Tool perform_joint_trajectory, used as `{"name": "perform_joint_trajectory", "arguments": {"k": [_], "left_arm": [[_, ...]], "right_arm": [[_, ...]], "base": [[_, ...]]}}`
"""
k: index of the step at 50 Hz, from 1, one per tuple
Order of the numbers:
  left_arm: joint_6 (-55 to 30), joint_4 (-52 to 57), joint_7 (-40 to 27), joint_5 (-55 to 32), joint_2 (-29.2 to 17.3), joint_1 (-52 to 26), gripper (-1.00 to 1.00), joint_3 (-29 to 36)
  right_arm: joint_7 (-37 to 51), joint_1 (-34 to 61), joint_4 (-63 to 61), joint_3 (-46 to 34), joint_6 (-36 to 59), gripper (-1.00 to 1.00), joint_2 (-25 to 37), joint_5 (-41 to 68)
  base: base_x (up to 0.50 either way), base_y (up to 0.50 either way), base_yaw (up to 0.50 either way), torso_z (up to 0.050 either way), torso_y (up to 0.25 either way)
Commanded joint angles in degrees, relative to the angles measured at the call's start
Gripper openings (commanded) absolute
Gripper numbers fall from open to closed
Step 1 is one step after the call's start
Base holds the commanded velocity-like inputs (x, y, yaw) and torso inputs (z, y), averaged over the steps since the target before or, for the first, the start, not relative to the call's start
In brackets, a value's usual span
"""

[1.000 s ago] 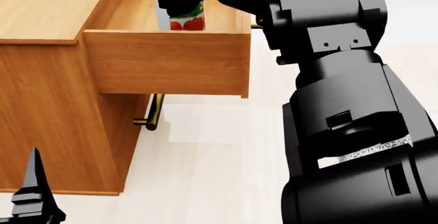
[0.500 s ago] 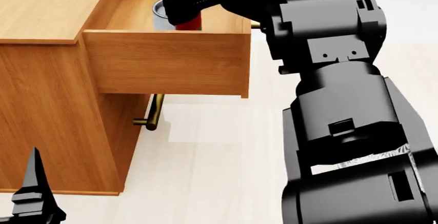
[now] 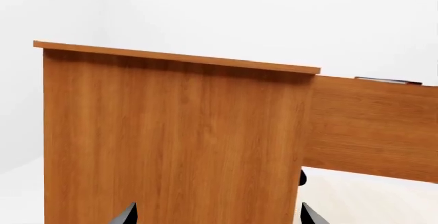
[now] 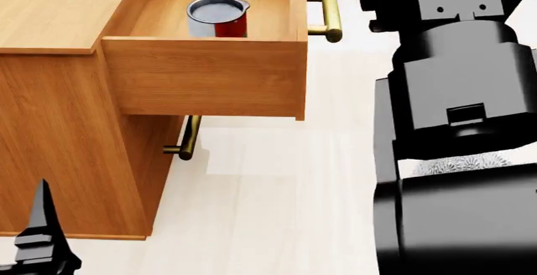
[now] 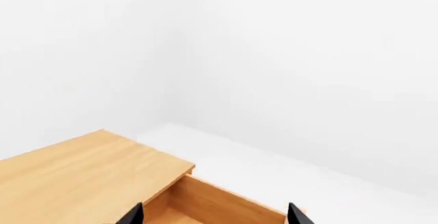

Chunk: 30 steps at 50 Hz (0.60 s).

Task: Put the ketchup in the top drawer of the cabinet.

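The ketchup [image 4: 218, 17], a red-labelled can with a grey lid, stands upright inside the open top drawer [image 4: 205, 77] of the cabinet [image 4: 59, 11]. Nothing holds it. The drawer is pulled out, and its brass handle [image 4: 329, 14] shows at the front. My right gripper [image 5: 214, 218] is open and empty, high above the drawer [image 5: 205, 201]; it is out of the head view, where only the black right arm [image 4: 457, 130] shows. My left gripper [image 3: 217, 219] is open and empty, facing the cabinet's side [image 3: 171, 142]. One of its fingers [image 4: 38, 237] shows low by the cabinet.
The lower drawer's brass handle [image 4: 186, 138] sticks out under the open drawer. The right arm's bulk fills the right of the head view. A pale tabletop lies in front of the cabinet. White walls stand behind it [image 5: 274, 55].
My right gripper let go of the ketchup in the drawer and rose out of the head view. The can now stands alone in the drawer. The left arm has not moved.
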Motion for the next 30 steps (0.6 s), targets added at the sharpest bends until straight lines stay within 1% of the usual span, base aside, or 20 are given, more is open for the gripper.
{"name": "perform_joint_trajectory", "arguments": {"k": [1, 2, 3, 4, 5, 8, 9, 11, 13, 14, 18, 21, 22, 24, 25, 30], "left_arm": [[-0.7, 0.1, -0.2, 0.0, -0.1, -0.9, 1.0, 0.7], [-0.7, 0.0, -0.2, 0.1, -0.2, -0.9, 1.0, 0.7], [-0.8, 0.1, -0.3, 0.1, -0.2, -0.9, 1.0, 0.7], [-0.8, 0.1, -0.3, 0.0, -0.2, -0.9, 1.0, 0.7], [-0.9, 0.1, -0.3, 0.0, -0.3, -0.9, 1.0, 0.7], [-0.5, 0.0, -0.2, 0.0, -0.4, -0.8, 1.0, 0.6], [-0.3, -0.4, 0.0, 0.0, -0.4, -0.7, 1.0, 0.6], [-0.1, -0.6, 0.0, 0.0, -0.3, -0.8, 1.0, 0.6], [-0.3, -0.4, -0.1, 0.0, -0.4, -0.8, 1.0, 0.7], [-0.4, -0.4, -0.1, 0.0, -0.4, -0.8, 1.0, 0.7], [-0.4, -0.5, -0.2, 0.0, -0.5, -0.9, 1.0, 0.7], [-0.5, -0.3, -0.4, 0.0, -0.6, -0.9, 1.0, 0.7], [-0.5, -0.2, -0.4, 0.0, -0.7, -0.9, 1.0, 0.7], [-0.7, 0.0, -0.5, 0.0, -0.8, -0.9, 1.0, 0.8], [-0.7, 0.2, -0.5, 0.1, -0.9, -0.8, 1.0, 0.8], [-0.6, 0.3, -0.6, -0.2, -1.1, -0.7, 1.0, 0.4]], "right_arm": [[9.0, 4.1, -9.6, 2.1, 0.3, 1.0, 2.4, -1.8], [9.9, 3.3, -12.9, 2.3, 2.0, 1.0, 3.0, -1.4], [10.5, 1.7, -20.0, 2.5, 5.6, 1.0, 4.2, -0.6], [12.2, 1.1, -22.8, 3.2, 7.5, 1.0, 4.7, 0.0], [13.6, -0.5, -28.7, 2.7, 10.4, 1.0, 5.9, -0.3], [16.1, -3.7, -39.5, 2.0, 18.2, 1.0, 8.1, 0.5], [17.9, -6.2, -46.2, 3.4, 22.1, 1.0, 9.5, 1.9], [19.6, -8.5, -52.7, 4.7, 26.2, 1.0, 11.1, 3.5], [21.8, -11.7, -62.0, 7.6, 31.9, 1.0, 13.4, 6.2], [23.0, -12.4, -64.2, 9.5, 34.3, 1.0, 13.7, 7.6], [24.0, -14.9, -71.8, 11.4, 38.5, 1.0, 15.7, 10.0], [25.7, -17.8, -80.0, 15.3, 43.9, 1.0, 17.4, 13.6], [25.7, -17.8, -80.0, 15.3, 43.9, 1.0, 17.4, 13.6], [27.2, -19.6, -84.7, 18.1, 47.2, 1.0, 18.2, 15.6], [27.9, -22.4, -89.1, 19.3, 48.2, 1.0, 19.2, 16.5], [29.6, -24.2, -96.6, 24.5, 54.4, 1.0, 20.3, 20.8]], "base": [[0.0, 0.0, 0.0, 0.0, 0.0], [0.0, 0.0, 0.0, 0.0, 0.0], [0.0, 0.0, 0.0, 0.0, 0.0], [0.0, 0.0, 0.0, 0.0, 0.0], [0.0, 0.0, 0.0, 0.0, 0.0], [0.0, 0.0, 0.0, 0.0, 0.0], [0.0, 0.0, 0.0, 0.0, 0.0], [0.0, 0.0, 0.0, 0.0, 0.0], [0.0, 0.0, 0.0, 0.0, 0.0], [0.0, 0.0, 0.0, 0.0, 0.0], [0.0, 0.0, 0.0, 0.0, 0.0], [0.0, 0.0, 0.0, 0.0, 0.0], [0.0, 0.0, 0.0, 0.0, 0.0], [0.0, 0.0, 0.0, 0.0, 0.0], [0.0, 0.0, 0.0, 0.0, 0.0], [0.0, 0.0, 0.0, 0.0, 0.0]]}}
